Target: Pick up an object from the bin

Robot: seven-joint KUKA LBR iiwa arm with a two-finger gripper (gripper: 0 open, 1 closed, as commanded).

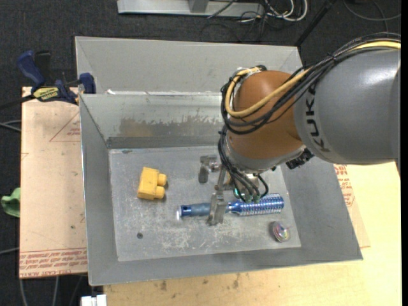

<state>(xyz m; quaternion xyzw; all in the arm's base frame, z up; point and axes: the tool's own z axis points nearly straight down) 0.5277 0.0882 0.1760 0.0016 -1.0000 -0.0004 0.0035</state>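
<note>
Standing over the grey metal bin and reading it from the left, I start at a yellow plastic block. It is chunky, with 2 rounded studs on its right side, and lies by itself on the left half of the floor, well apart from everything else.

Next, near the middle and toward the front, lies a blue brush. Its slim blue handle points left and its bristled head, pale blue and white, is further right. The whole thing lies nearly level across the floor, the head slightly farther back.

The arm's 2 fingers are down at the bin floor right at this brush. They stand open, spread wide from back to front. 1 grey finger is behind the brush, apart from it. The other crosses the handle about where it meets the head, so its tip is on or just over the blue shaft; I cannot tell whether it touches. Scratched grey floor shows in the gap between them.

Above the fingers sits the rounded orange cover of the wrist, wrapped with yellow and black cables. It hides part of the bin's back right area.

In front of the brush head's right end, near the front right corner, lies a small round thing, purplish with a gold glint, apart from the brush. Farthest right, the thick grey arm spans the bin's right rim.
</note>
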